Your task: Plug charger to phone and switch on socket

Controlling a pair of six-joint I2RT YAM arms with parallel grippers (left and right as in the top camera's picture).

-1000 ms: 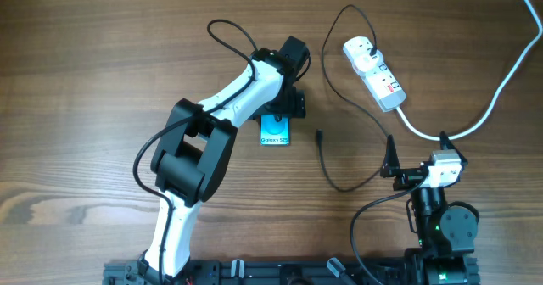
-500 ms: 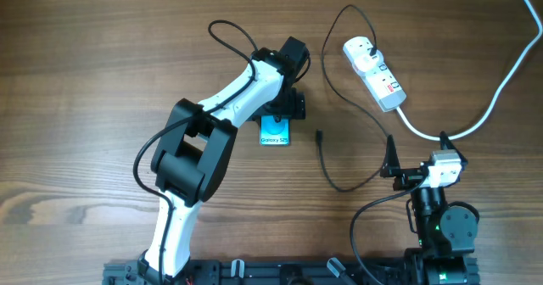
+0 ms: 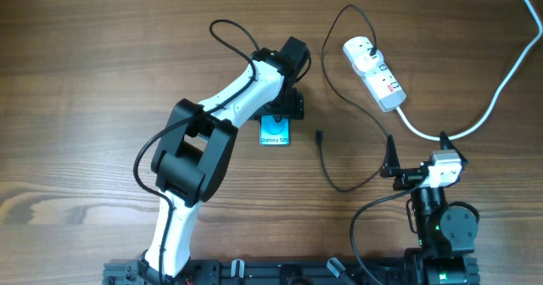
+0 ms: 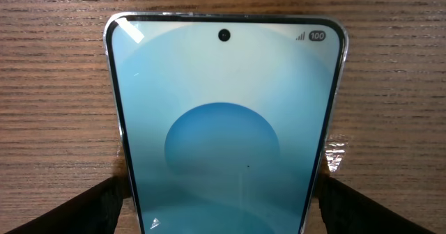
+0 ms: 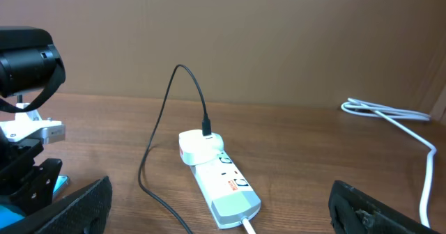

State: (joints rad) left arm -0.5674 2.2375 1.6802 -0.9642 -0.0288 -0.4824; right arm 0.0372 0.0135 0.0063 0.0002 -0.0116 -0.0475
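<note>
1 phone [image 4: 223, 122] on desk [image 3: 85, 64] | 1 charger [image 3: 327, 162], tip apart from phone | 1 socket [image 3: 375, 74] | left jaws clamp phone | right jaws spread, empty

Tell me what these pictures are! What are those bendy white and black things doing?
They are two robot arms at a wooden table. One picture looks down from above. The other two come from little cameras on each arm's wrist. The left hand sits over a blue phone, fingers on either side; I can't tell if it squeezes. The right hand is open and empty. The black charger cable lies loose, its block plugged into the white socket.
</note>
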